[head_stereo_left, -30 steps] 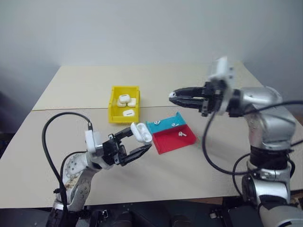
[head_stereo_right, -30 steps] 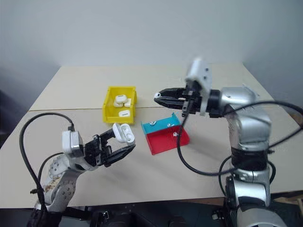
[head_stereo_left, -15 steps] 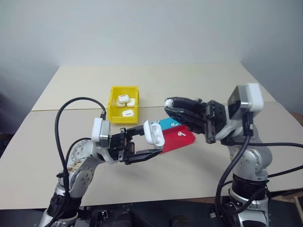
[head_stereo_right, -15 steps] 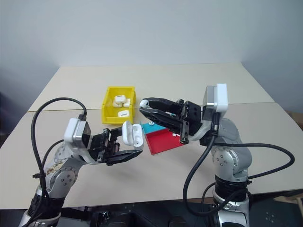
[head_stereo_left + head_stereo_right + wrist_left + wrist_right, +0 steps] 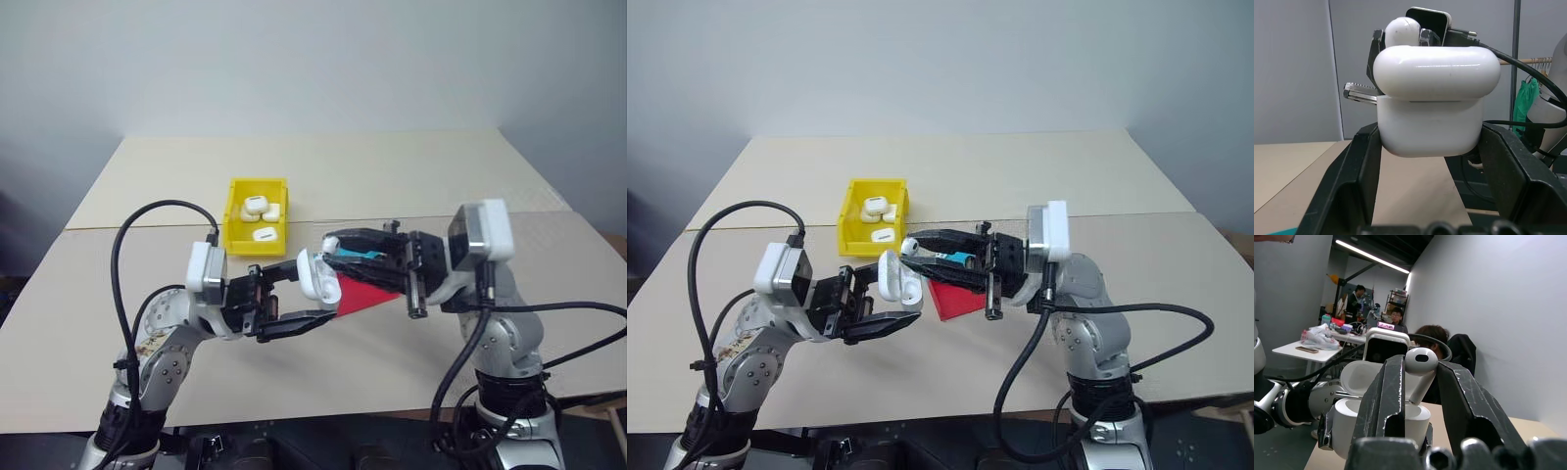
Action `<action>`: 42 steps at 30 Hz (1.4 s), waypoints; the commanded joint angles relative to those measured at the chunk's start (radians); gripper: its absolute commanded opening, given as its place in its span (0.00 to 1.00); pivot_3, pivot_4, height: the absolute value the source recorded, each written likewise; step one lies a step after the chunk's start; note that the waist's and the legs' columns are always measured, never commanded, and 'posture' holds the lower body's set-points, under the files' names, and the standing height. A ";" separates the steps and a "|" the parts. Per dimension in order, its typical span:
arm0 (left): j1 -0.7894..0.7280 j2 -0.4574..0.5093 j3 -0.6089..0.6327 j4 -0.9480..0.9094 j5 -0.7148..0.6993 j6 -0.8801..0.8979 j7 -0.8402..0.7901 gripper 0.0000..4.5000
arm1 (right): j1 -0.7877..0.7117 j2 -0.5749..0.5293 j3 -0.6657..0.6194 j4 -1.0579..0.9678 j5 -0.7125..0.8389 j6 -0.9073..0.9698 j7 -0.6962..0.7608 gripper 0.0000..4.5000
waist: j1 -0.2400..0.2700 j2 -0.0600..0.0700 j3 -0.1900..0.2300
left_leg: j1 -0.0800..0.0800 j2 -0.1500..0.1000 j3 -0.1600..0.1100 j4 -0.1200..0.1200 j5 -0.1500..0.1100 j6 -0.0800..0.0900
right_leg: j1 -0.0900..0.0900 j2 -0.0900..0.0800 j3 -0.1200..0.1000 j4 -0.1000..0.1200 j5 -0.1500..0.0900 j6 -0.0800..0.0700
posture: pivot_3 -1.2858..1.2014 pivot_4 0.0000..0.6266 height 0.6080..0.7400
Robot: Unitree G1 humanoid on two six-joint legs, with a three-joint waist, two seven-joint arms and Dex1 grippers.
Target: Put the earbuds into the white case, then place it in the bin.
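- The surface (image 5: 411, 171) is a big tan top with lots of bare room at the far side and on the left.
- The near edge runs just below the two arms, and the far edge meets the grey wall.
- The yellow bin (image 5: 235, 217) sits left of the middle, away from every edge. It has four white cases inside.
- The red and teal tray (image 5: 367, 294) lies to the right of the bin. The right arm is above it and hides a lot of it.
- The left gripper (image 5: 299, 296) is up in the air over the near part of the surface. It holds the white case (image 5: 315, 277) between its two black fingers.
- In the left wrist view the case's lid (image 5: 1436, 69) is flipped open.
- The right gripper (image 5: 911, 251) pinches one earbud (image 5: 1421, 363) by its head between nearly closed fingers.
- The earbud's round head sticks partly out past the fingertips, right above the open white case.
- The two grippers point at each other and almost meet at the case. The bin is a little farther away, just behind them.
- A second ago the right gripper was high up on the right, well apart from the case. Now it has come to the left, right up to the case.
- The left gripper has stayed in nearly the same spot, and its hold on the case looks the same.
- The bin and the cases in it have not moved.
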 commanded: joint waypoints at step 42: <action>0.180 0.064 0.049 0.078 0.205 -0.196 -0.101 0.61 | -0.322 -0.391 0.183 0.343 -0.247 0.086 0.107 0.54 | -0.004 0.001 0.001 | 0.001 0.001 0.002 0.000 0.000 0.000 | 0.000 0.000 0.001 -0.001 0.001 -0.001 | 0.52 0.24 1.00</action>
